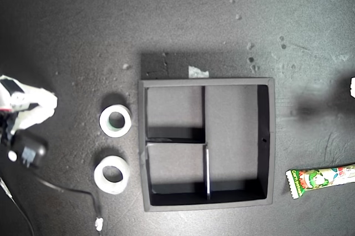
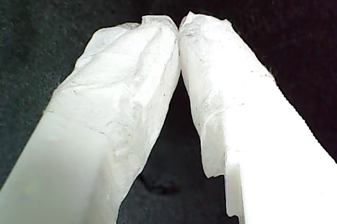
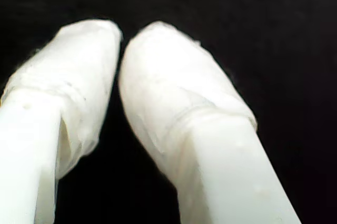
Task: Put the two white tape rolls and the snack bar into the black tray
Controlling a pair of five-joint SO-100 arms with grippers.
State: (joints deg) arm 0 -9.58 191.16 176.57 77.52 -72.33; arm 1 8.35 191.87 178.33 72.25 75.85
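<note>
The black tray [image 1: 271,136] sits in the middle of the exterior view, its three compartments holding nothing. Two white tape rolls lie flat just off its side toward the exterior view's left: one with a greenish core [image 1: 103,121], the other [image 1: 99,176] nearer the lower edge. The snack bar [image 1: 321,179], green and white, lies at the exterior view's lower right, partly cut off by the edge. My first gripper [image 2: 179,24] is shut, tips touching, over dark mat. My second gripper [image 3: 121,37] is shut on nothing. Neither wrist view shows a task object.
A white taped gripper [image 1: 28,106] shows at the exterior view's left edge; which arm it belongs to is unclear. Below it lies a black box [image 1: 28,152] on a cable [image 1: 66,189]. A white sliver [image 1: 353,86] shows at the right edge. A scrap of tape [image 1: 198,72] lies behind the tray.
</note>
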